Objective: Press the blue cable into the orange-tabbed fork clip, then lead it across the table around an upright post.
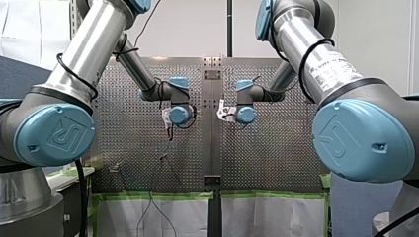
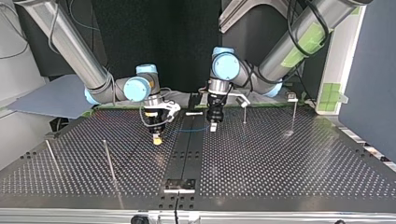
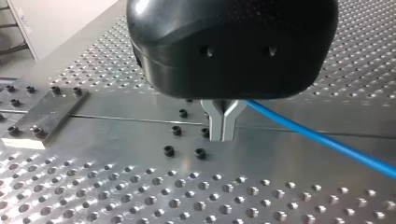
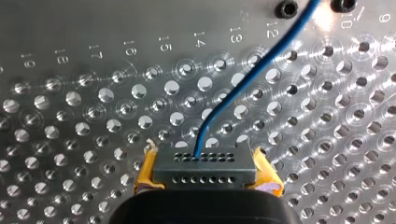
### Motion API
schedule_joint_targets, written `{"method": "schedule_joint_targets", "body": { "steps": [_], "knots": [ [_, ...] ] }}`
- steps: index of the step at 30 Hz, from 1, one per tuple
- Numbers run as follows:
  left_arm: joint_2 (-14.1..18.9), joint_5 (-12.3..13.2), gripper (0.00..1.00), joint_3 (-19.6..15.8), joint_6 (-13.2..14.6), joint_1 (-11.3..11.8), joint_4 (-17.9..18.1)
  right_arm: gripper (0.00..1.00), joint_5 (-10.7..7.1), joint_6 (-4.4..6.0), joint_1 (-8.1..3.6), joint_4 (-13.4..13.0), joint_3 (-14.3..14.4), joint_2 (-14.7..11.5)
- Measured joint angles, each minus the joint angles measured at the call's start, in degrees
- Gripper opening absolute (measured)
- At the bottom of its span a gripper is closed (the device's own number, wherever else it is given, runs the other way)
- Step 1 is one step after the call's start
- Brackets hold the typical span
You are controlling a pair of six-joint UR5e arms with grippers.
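The blue cable [image 3: 317, 140] runs low over the table between my two grippers. In the left wrist view my left gripper [image 3: 223, 135] has its metal fingers shut on the cable, just above the table's middle seam. My right gripper [image 4: 205, 175] is shut with its yellow pads [image 4: 144, 175] on a dark grey connector block [image 4: 205, 163], and the blue cable [image 4: 243, 93] leaves the block ahead of it. In the top view my left gripper [image 2: 213, 127] stands right of centre and my right gripper [image 2: 158, 138] left of centre, with the cable [image 2: 187, 130] stretched between them. I see no orange-tabbed clip.
Thin upright posts stand on the perforated table [image 2: 280, 168]: one [image 2: 244, 112] close beside my left gripper, one [image 2: 294, 114] further toward the top view's right, and two [image 2: 108, 161] [image 2: 51, 156] at its left. A small bracket [image 2: 180, 184] sits on the middle seam near the front edge.
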Motion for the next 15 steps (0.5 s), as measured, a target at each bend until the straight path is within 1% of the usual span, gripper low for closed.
{"method": "schedule_joint_targets", "body": {
  "steps": [4,8,15],
  "knots": [
    [0.00,0.12,0.00,1.42,-0.44,-0.01,-0.82,0.00,0.72,-0.15,0.46,0.59,0.01,-0.54],
    [0.00,0.22,0.00,2.85,-0.89,-0.01,-1.49,0.00,1.49,-0.13,0.95,0.91,0.01,-2.69],
    [0.00,0.25,0.00,4.76,-1.62,-0.01,-2.35,0.00,1.74,-0.02,1.10,0.94,0.01,-6.01]
  ]
}}
